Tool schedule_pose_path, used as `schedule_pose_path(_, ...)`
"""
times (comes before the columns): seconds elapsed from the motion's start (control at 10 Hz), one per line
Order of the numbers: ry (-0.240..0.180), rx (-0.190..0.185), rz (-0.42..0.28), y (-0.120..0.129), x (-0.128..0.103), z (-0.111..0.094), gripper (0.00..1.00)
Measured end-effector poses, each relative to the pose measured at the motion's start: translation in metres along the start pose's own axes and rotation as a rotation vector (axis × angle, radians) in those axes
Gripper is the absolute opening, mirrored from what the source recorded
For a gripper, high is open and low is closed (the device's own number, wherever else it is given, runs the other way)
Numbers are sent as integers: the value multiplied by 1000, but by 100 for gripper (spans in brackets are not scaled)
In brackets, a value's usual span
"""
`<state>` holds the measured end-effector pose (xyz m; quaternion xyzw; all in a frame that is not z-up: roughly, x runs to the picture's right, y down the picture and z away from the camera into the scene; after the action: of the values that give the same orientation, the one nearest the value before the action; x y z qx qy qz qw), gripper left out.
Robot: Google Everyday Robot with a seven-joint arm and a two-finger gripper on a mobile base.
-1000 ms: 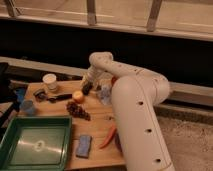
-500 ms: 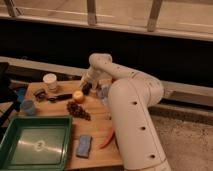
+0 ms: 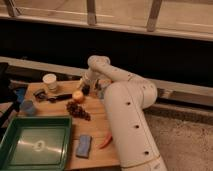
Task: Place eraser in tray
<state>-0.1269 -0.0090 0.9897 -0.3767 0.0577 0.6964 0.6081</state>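
The green tray (image 3: 35, 142) lies at the front left of the wooden table, empty, with a pale mark at its centre. A small dark block with a greyish patch, apparently the eraser (image 3: 40, 93), lies at the table's back left, near the white cup. My gripper (image 3: 85, 89) hangs at the end of the white arm, low over the table just right of and behind the orange ball (image 3: 78, 96). It is well to the right of the eraser and apart from it.
A white cup (image 3: 50, 81) stands at the back. A thin black-handled tool (image 3: 59, 97) lies left of the ball. A dark grape-like cluster (image 3: 78, 110), a blue pad (image 3: 83, 146), a red chilli (image 3: 105, 142) and a blue cup (image 3: 27, 106) also sit on the table (image 3: 95, 125).
The big arm link has shifted slightly to the left. The gripper stays by the orange ball. The objects have not moved.
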Motion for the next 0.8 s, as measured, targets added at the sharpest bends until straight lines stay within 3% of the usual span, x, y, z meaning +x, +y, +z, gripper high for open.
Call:
schedule_pose_path(0.2,6,3,6,0,-2,5,52)
schedule_pose_path(0.6,15,27,21,-3,-3,14,8)
schedule_pose_path(0.8,15,33,25,-4,-3,15,0)
